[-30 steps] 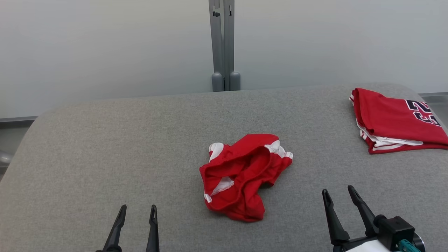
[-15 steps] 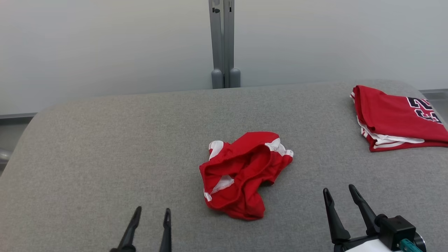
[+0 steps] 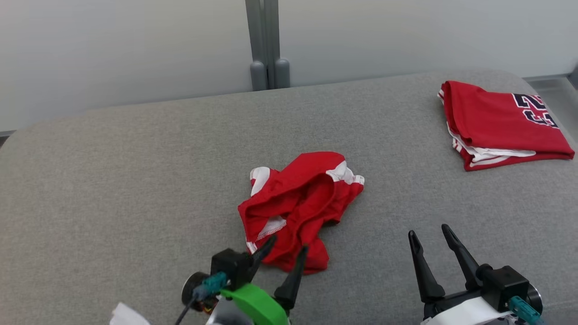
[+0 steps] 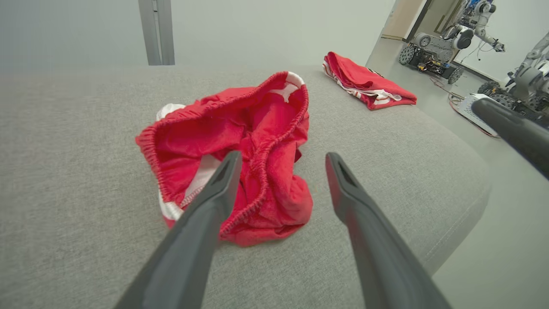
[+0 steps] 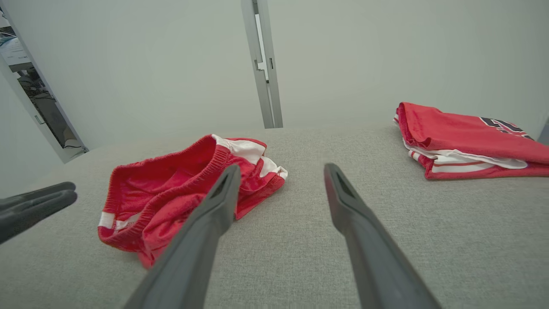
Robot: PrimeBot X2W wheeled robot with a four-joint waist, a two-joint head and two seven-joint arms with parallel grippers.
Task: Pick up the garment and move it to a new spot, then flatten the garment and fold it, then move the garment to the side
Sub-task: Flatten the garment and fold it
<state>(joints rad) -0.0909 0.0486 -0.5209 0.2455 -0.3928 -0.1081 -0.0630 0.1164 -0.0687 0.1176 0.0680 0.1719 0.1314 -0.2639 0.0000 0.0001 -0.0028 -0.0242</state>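
The garment (image 3: pixel 298 203), red shorts with white trim, lies crumpled in the middle of the grey padded table (image 3: pixel 113 180). My left gripper (image 3: pixel 288 243) is open at the garment's near edge, its fingertips over the lower folds and holding nothing. In the left wrist view the garment (image 4: pixel 240 137) spreads just beyond my left gripper (image 4: pixel 284 155), waistband gaping upward. My right gripper (image 3: pixel 428 231) stands open over bare table to the right of the garment. In the right wrist view the garment (image 5: pixel 171 193) sits left of my right gripper (image 5: pixel 281 167).
A folded red jersey (image 3: pixel 496 122) with dark numbers lies at the table's far right corner. A grey post (image 3: pixel 265 45) stands behind the table's back edge against a pale wall. Beyond the table's right edge, other wheeled robots (image 4: pixel 433 47) stand on the floor.
My left gripper has come in from the lower left, rightward and forward, up to the garment's near edge. The head view has shifted too. The right gripper and the garment stay put.
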